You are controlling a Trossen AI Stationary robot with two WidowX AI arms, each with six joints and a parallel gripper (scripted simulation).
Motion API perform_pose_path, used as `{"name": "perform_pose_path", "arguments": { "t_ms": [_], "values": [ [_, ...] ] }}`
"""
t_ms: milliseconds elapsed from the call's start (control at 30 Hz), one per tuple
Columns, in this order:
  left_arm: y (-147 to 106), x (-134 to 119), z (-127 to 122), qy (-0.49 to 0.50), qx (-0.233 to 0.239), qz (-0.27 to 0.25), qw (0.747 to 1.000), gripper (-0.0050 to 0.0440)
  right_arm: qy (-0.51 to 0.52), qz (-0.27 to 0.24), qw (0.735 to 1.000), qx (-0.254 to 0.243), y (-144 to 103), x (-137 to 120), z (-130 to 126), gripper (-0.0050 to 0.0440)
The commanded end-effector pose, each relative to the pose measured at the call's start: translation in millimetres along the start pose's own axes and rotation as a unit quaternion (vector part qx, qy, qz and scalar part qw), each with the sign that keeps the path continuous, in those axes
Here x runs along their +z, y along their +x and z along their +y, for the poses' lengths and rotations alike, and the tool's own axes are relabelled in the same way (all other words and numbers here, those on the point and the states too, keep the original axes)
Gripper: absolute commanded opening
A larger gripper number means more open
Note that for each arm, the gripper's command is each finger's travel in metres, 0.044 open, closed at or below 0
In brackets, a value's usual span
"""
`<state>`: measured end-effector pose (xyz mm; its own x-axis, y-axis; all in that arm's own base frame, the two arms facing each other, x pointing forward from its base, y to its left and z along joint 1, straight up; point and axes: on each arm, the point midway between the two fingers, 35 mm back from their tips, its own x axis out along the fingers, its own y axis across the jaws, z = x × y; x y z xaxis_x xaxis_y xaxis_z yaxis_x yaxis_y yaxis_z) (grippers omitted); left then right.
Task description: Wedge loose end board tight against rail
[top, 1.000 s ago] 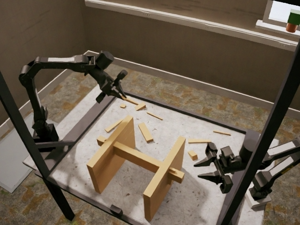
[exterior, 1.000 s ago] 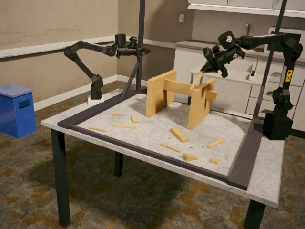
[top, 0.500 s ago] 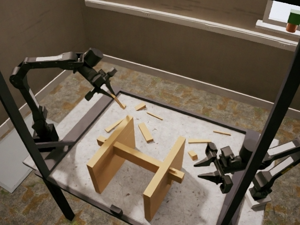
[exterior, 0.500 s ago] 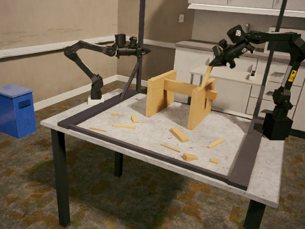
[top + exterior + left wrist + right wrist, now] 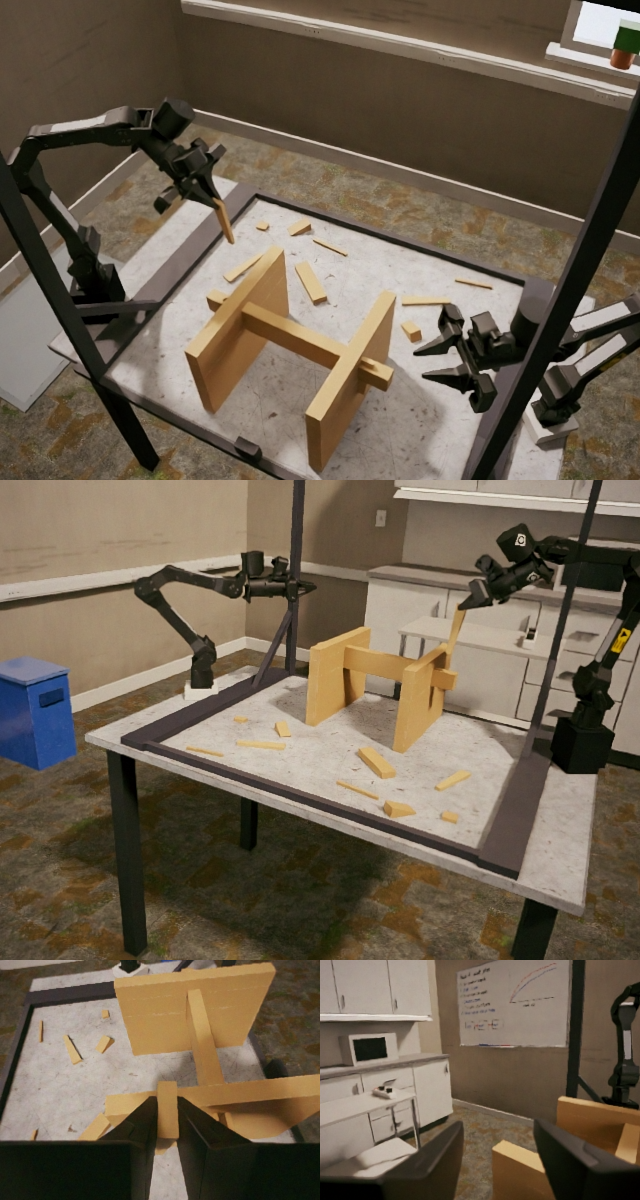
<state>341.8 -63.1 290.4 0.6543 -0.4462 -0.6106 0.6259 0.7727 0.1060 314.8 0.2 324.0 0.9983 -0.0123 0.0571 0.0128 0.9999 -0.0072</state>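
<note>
Two wooden end boards (image 5: 237,325) (image 5: 351,377) stand upright on the table, joined by a rail (image 5: 294,333). A wedge (image 5: 368,364) sits in the rail end outside the board nearer my right arm. The other rail end (image 5: 217,298) sticks out past the far board; its slot is hidden. My left gripper (image 5: 214,200) is shut on a loose wedge (image 5: 224,221) and holds it pointing down, in the air above that rail end (image 5: 444,678). In the left wrist view the wedge (image 5: 167,1110) sits between the fingers, over the near board (image 5: 225,1097). My right gripper (image 5: 449,356) is open and empty beside the wedged end.
Several spare wedges and wood scraps lie on the table, among them a thick one (image 5: 310,281), a thin one (image 5: 242,267) near the far board, and a small block (image 5: 411,330) close to my right gripper. Dark frame posts (image 5: 563,289) stand at the table's edges.
</note>
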Motion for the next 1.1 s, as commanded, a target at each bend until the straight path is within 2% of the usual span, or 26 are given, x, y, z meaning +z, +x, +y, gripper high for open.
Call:
{"name": "perform_pose_path", "arguments": {
  "t_ms": [0, 67, 133, 200, 300, 700, 933, 1067],
  "values": [
    [-18, 1, -18, -0.068, -0.004, -0.010, 0.998, 0.0010, -0.001, -0.012, 1.000, 0.000, 0, 11, 0, 0.0200],
    [-24, 0, -24, -0.103, -0.008, -0.010, 0.995, 0.0010, -0.001, -0.012, 1.000, 0.000, 0, 11, 0, 0.0200],
    [19, -7, -38, -0.081, -0.025, 0.019, 0.996, 0.0010, -0.001, -0.012, 1.000, 0.000, 0, 11, 0, 0.0200],
    [27, 2, -40, -0.063, -0.003, 0.006, 0.998, 0.0010, -0.001, -0.012, 1.000, 0.000, 0, 11, 0, 0.0200],
    [43, 3, -54, -0.064, -0.003, 0.007, 0.998, 0.0010, -0.001, -0.012, 1.000, 0.000, 0, 11, 0, 0.0200],
    [63, 6, -78, -0.066, -0.001, 0.003, 0.998, 0.0010, -0.001, -0.012, 1.000, 0.000, 0, 11, 0, 0.0200],
    [63, 9, -82, -0.064, -0.002, -0.002, 0.998, 0.0010, -0.001, -0.012, 1.000, 0.000, 0, 11, 0, 0.0200],
    [53, 17, -77, -0.060, -0.001, -0.013, 0.998, 0.0010, -0.001, -0.012, 1.000, 0.000, 0, 11, 0, 0.0200]
  ]
}}
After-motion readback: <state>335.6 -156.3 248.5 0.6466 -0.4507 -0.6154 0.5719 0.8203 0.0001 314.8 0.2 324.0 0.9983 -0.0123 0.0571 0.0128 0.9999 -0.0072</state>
